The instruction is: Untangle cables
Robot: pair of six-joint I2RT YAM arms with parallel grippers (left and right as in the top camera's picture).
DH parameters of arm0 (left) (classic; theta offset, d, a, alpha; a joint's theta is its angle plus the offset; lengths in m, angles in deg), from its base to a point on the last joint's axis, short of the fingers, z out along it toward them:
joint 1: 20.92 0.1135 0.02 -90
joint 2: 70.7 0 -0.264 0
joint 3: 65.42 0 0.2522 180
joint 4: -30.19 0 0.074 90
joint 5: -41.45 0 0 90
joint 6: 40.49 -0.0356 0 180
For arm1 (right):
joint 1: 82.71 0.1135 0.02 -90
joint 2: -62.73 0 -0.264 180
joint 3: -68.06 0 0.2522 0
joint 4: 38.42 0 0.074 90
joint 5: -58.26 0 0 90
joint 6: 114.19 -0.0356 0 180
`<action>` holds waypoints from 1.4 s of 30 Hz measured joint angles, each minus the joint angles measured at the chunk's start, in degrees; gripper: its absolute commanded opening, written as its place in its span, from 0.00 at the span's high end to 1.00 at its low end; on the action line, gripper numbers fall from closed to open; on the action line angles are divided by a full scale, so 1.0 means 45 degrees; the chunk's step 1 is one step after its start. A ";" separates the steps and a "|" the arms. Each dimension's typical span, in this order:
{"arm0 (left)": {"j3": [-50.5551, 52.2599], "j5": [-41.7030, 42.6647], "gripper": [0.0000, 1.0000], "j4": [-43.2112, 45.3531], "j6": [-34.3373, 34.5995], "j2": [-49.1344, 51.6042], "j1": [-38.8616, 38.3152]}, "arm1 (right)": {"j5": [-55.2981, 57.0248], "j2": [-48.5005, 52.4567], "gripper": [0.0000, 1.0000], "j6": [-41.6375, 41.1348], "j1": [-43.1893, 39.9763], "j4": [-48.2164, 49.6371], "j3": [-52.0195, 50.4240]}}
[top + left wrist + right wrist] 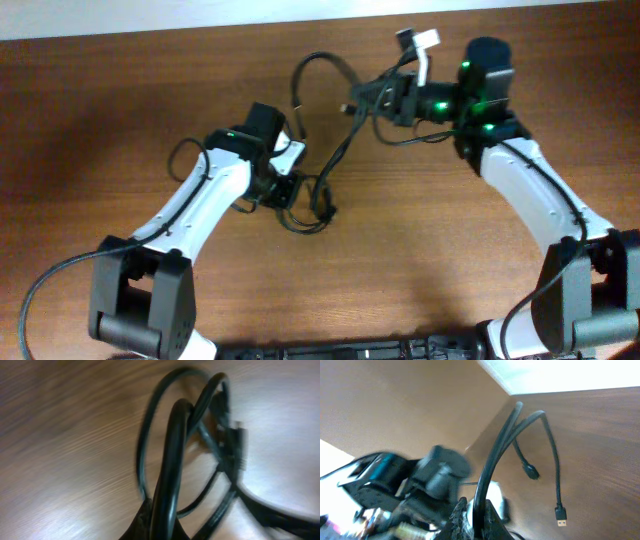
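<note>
The thin black cables [330, 150] stretch across the wooden table between my two grippers, with a loop at the back [315, 62] and a small tangle at the front [312, 208]. My left gripper [292, 190] is shut on a cable beside that tangle. In the left wrist view the held cord [170, 475] rises from the jaws [167, 527] among blurred loops and a plug [236, 450]. My right gripper [385, 100] is lifted and shut on a cable. In the right wrist view the cord [492, 455] runs up from the jaws [476, 522], and two plug ends [561, 515] hang free.
The table's back edge [250, 28] runs along the top against a pale surface. A white tag [422, 42] sticks out by the right wrist. The left arm [437, 475] shows blurred in the right wrist view, close below the right gripper.
</note>
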State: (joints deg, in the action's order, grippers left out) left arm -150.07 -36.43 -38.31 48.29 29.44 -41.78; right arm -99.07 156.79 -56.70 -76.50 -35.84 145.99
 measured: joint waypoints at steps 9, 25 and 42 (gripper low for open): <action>-0.0491 0.1132 0.83 0.0039 0.0175 -0.6125 0.5153 | 0.8986 -0.0058 0.96 0.1020 -0.5076 -1.1064 0.0063; -0.0559 0.0646 0.01 0.0291 0.1773 -0.3920 0.5984 | 1.3274 -0.0102 0.01 0.1443 0.2895 -1.4732 0.2142; -0.0563 0.0646 0.01 0.0277 0.1773 -0.3915 0.5984 | 1.3250 -0.0175 0.70 -0.2147 0.3468 -1.1414 -0.3696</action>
State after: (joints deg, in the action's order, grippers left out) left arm -152.61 -33.53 -37.07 56.27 11.82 -14.85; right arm -39.44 156.00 -66.36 -60.89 -87.21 129.35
